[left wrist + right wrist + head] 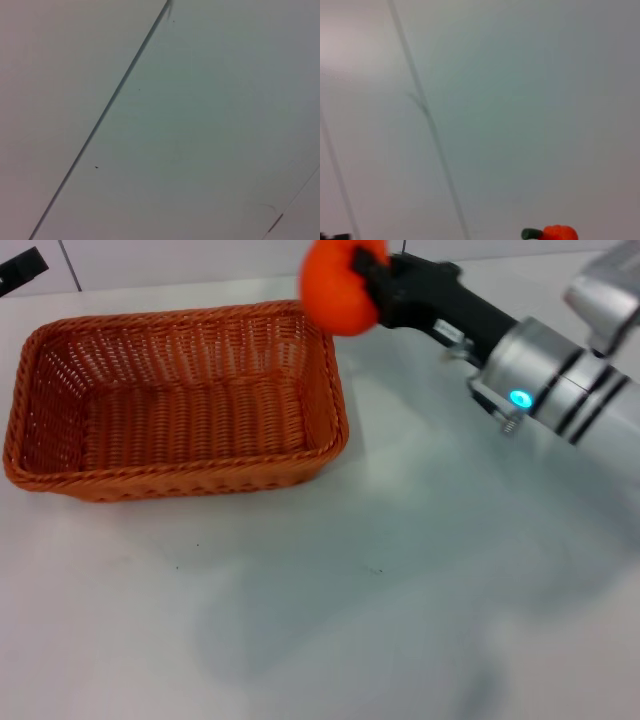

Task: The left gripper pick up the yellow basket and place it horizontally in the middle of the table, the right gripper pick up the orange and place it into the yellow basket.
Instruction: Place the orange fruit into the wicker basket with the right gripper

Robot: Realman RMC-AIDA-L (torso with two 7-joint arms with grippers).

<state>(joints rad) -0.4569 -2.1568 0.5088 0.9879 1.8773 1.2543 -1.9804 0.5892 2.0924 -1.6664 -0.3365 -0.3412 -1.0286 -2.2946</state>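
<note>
The basket (338,410), a woven orange-brown wicker tray, lies lengthwise on the white table (400,590) at the left-centre of the head view, with nothing in it. My right gripper (363,278) is shut on the orange (336,292) and holds it in the air by the basket's far right corner. The right wrist view catches only the top of the orange (560,233) with its dark green stem. My left gripper (20,270) shows only as a black piece at the far left corner, away from the basket.
The right arm's silver segment with its cyan light (520,398) slants across the upper right of the table. Bare white wall with thin seam lines fills both wrist views.
</note>
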